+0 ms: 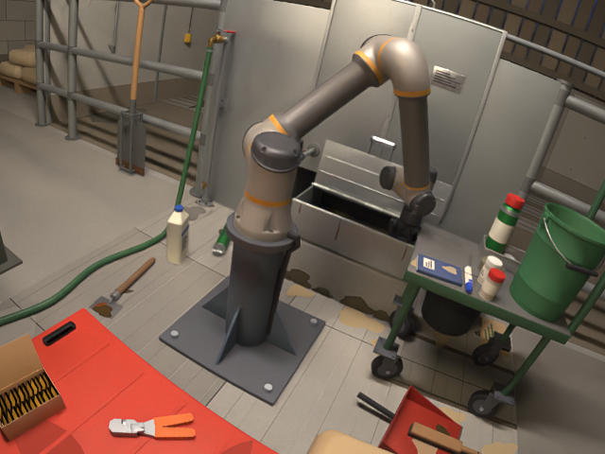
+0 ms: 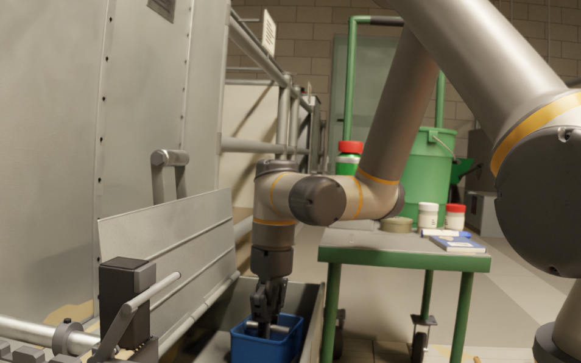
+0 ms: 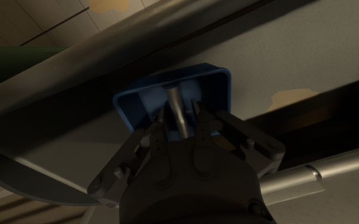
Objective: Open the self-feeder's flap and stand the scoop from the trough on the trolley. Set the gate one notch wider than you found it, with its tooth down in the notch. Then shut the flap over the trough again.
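The blue scoop [image 2: 266, 338] sits low in the trough [image 1: 353, 222], hidden from the side camera by the trough's front wall. A grey bar handle [image 3: 178, 114] crosses its open top. My gripper [image 3: 178, 114] reaches down into the scoop with a finger on each side of the bar, and it is open and holds nothing. The flap [image 1: 360, 172] is raised and leans back against the feeder. The gate lever [image 2: 136, 302] stands at the feeder's near end. The green trolley [image 1: 481, 288] stands right beside the trough.
Behind the trough rises the feeder's grey sheet-metal hopper [image 2: 107, 98]. The trolley top carries a green bucket [image 1: 557, 261], a red-capped bottle [image 1: 503, 222], two small jars [image 1: 490, 277], a pen and a blue booklet [image 1: 440, 269]. Its left end holds a grey tray.
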Controlling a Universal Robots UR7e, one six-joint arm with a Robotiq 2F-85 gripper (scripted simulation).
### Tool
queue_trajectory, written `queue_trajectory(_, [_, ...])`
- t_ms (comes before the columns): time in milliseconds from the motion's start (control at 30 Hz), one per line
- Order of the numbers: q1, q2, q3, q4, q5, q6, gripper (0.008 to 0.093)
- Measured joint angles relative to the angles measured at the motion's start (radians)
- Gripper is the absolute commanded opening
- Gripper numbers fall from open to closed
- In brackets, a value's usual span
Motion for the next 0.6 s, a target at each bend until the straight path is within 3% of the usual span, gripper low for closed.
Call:
queue_trajectory(233, [0.0,0.0,0.0,0.0,0.0,0.0,0.0455])
queue_trajectory(600, [0.0,0.0,0.0,0.0,0.0,0.0,0.0235])
